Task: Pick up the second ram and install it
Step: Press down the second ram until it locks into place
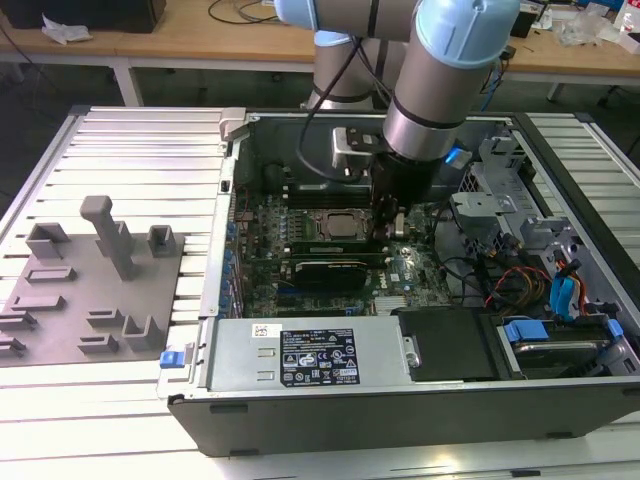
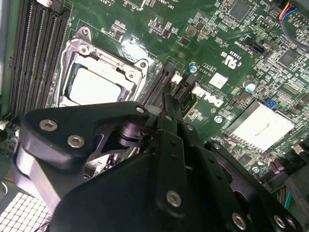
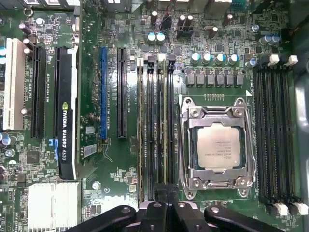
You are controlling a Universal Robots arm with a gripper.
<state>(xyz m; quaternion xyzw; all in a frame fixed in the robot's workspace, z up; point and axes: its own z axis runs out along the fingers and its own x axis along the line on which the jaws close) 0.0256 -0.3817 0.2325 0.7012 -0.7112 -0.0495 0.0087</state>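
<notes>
Inside the open computer case (image 1: 400,420), the gripper (image 1: 385,225) hangs low over the green board, right by the long slots next to the silver processor socket (image 3: 217,145). In the first wrist view, the second ram (image 3: 164,135) stands on its edge in one of those slots, and its near end runs right up to the gripper (image 3: 165,205). I cannot tell if the gripper is squeezing the ram or has let go.
</notes>
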